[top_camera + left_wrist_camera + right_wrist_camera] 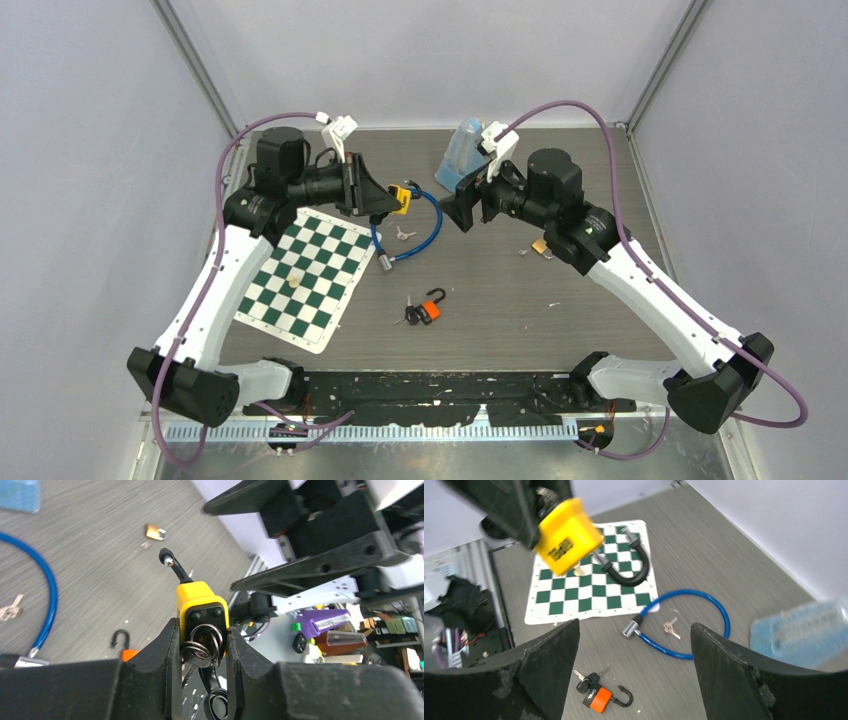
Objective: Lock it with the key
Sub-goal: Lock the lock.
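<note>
— So, what's closest to us on the table (pixel 520 320)?

— Nearest the arm bases, a small orange padlock (pixel 431 308) lies flat on the grey, wood-grained top. Its thin black hoop is swung open, and black-headed keys (pixel 409 314) touch its left side.

— And the chequered thing?

— A green-and-white chessboard mat (pixel 310 275), flat and square, lying askew on the left. One pale little piece (pixel 294 280) stands on it.

— Beyond that?

— A blue cable lock (pixel 428 232), glossy and plastic-coated, curled into a loop with its metal end just beside the mat's right edge. Loose silvery keys (pixel 403 234) lie inside the loop. Over to the right, close under the right arm, there's a small brass padlock (pixel 540 246).

— Where's the lock they're working on?

— Held off the table, between the two arms, near the far end of the cable loop. The left gripper (pixel 388 203) pinches the boxy yellow padlock (pixel 199 599) by its sides, near the bottom face, where steel key rings (pixel 204 642) bunch between the fingers. Whether a key sits in the keyhole, I can't tell. Its black-sleeved shackle (pixel 628 574) is a U, swung open, with a bare metal tip free.

— The other arm?

— The right gripper (pixel 634 627) faces the padlock from just beside it. Its rough black pads are spread wide and hold nothing.

— Furthest back?

— A pale blue translucent object (pixel 460 155) by the far edge; I can't make out what it is.
</note>
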### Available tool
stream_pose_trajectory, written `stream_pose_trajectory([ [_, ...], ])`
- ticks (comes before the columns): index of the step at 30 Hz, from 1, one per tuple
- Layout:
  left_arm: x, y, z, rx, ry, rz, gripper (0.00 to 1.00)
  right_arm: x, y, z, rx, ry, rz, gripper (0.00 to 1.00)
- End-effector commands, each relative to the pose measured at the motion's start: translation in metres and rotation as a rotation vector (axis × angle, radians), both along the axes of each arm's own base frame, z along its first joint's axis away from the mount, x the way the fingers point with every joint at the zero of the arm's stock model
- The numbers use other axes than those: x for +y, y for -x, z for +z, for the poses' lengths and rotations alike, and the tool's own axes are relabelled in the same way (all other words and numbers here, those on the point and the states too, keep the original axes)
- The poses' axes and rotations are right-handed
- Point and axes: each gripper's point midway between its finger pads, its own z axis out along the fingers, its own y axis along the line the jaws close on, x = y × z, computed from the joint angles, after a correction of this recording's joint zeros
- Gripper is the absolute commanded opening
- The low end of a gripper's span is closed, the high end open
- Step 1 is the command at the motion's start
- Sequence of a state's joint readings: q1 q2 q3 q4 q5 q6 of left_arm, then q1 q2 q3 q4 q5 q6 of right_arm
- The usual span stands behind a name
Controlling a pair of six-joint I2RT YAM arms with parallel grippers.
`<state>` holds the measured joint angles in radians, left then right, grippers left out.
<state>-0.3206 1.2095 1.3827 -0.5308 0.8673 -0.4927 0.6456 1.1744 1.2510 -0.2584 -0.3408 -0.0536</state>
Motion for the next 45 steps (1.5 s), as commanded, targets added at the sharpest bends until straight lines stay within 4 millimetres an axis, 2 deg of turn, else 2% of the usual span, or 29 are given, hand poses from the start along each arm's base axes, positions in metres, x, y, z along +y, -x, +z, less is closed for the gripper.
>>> stream_pose_trajectory([
  [1,-0.005,0.037,0.09,-0.213,0.182,-0.14,0.0,0.013,0.05,0.062,-0.349,-0.104,0.297,0.88],
  [2,-0.006,0.042,0.098,-0.214,0.209,-0.166,0.0,0.012,0.053,0.076,-0.428,-0.125,0.306,0.88],
  [6,-0.008,0.059,0.124,-0.22,0.286,-0.257,0.0,0.012,0.056,0.093,-0.592,-0.095,0.342,0.87],
  [15,-0.008,0.063,0.141,-0.179,0.346,-0.268,0.0,0.008,0.062,0.131,-0.856,-0.131,0.306,0.82],
  [21,-0.01,0.062,0.141,-0.132,0.358,-0.271,0.0,0.012,0.05,0.132,-0.943,-0.074,0.261,0.72],
  [27,-0.012,0.053,0.133,-0.074,0.358,-0.248,0.0,0.008,0.042,0.144,-1.01,-0.109,0.176,0.6],
  [32,-0.012,0.054,0.136,-0.051,0.384,-0.255,0.0,0.015,0.035,0.137,-0.992,-0.067,0.198,0.5],
  [39,-0.011,0.056,0.133,-0.028,0.391,-0.249,0.0,0.017,0.035,0.141,-1.012,-0.07,0.2,0.38],
  [45,-0.012,0.051,0.127,-0.003,0.39,-0.232,0.0,0.015,0.04,0.143,-0.995,-0.084,0.215,0.24],
])
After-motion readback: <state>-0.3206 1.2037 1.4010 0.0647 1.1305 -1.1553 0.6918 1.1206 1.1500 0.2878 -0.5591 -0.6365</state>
